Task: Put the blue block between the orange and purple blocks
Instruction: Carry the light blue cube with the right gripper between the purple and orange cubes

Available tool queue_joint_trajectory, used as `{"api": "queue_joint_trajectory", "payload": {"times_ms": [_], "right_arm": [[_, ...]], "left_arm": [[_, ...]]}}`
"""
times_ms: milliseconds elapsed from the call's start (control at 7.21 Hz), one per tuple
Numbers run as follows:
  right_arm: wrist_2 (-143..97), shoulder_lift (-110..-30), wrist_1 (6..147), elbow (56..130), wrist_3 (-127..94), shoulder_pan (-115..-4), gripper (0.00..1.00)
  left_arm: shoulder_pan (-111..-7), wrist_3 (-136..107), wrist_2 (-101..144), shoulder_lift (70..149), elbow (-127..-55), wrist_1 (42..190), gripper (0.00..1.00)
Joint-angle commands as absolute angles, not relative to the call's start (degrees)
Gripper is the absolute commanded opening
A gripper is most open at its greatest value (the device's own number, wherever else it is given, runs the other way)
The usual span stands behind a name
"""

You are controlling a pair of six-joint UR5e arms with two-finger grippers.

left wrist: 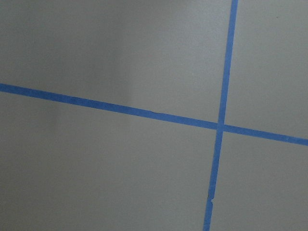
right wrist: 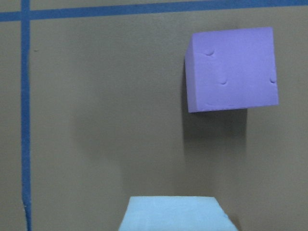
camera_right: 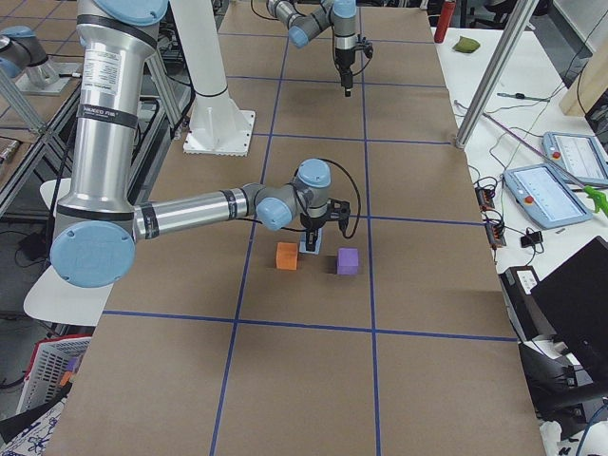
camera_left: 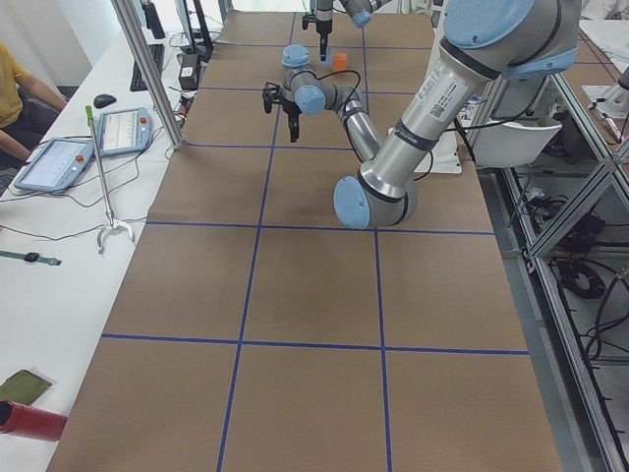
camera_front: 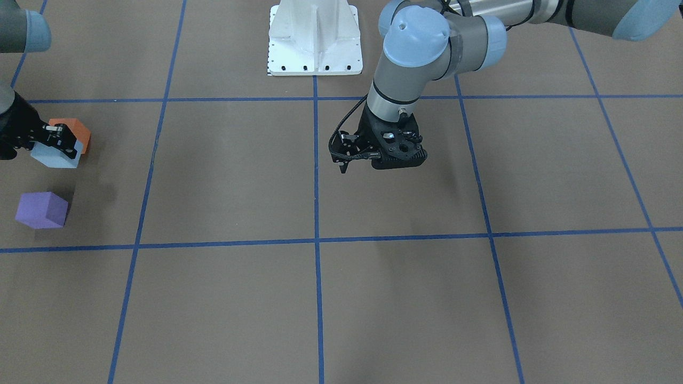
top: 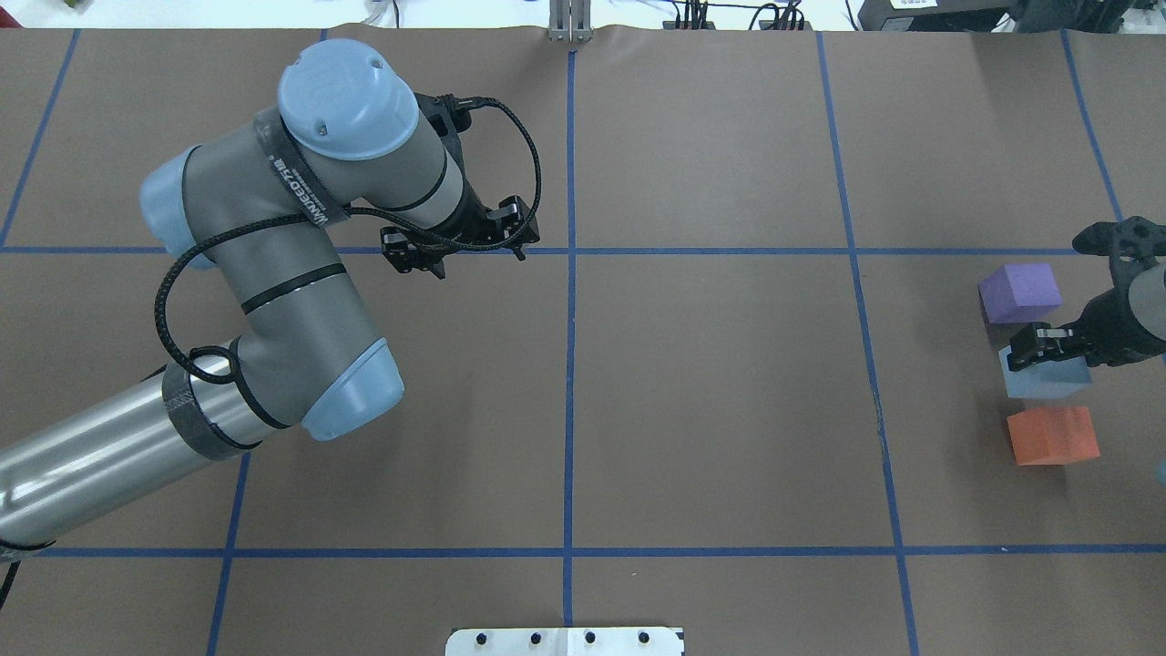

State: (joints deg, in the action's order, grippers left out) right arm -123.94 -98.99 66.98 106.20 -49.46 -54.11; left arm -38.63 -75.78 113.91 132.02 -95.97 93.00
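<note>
right gripper (top: 1037,346): grips light-blue foam cube (top: 1057,383)
blue cube: between purple foam cube (top: 1020,292) and orange foam cube (top: 1052,435)
left gripper (camera_front: 344,166): open

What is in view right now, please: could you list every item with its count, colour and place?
orange block: one, orange, right end of the table, nearest the robot's side.
purple block: one, purple, same end, farther from the robot.
blue block: one, light blue, between those two, held.
table: one, brown with a blue tape grid.
base plate: one, white, middle of the robot's edge.
tablets: two, grey, on the side bench.
left gripper: one, black, over bare table near a tape crossing; open.
right gripper: one, black, shut on the blue block.
</note>
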Motion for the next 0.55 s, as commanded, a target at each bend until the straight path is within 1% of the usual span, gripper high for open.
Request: {"api": "queue_joint_trajectory", "payload": {"times_ms": [0,416], "right_arm": [[-123.49,-98.18,66.97,103.55,-48.17,-54.32,0.0],[-123.22,-97.21,66.97,100.21,-45.8,-54.32,0.0]], "left_arm": [[-38.58,-75.85,113.82,132.1,-96.06,92.99,1.0],[-38.58,-75.85,113.82,132.1,-95.98,92.99,1.0]]}}
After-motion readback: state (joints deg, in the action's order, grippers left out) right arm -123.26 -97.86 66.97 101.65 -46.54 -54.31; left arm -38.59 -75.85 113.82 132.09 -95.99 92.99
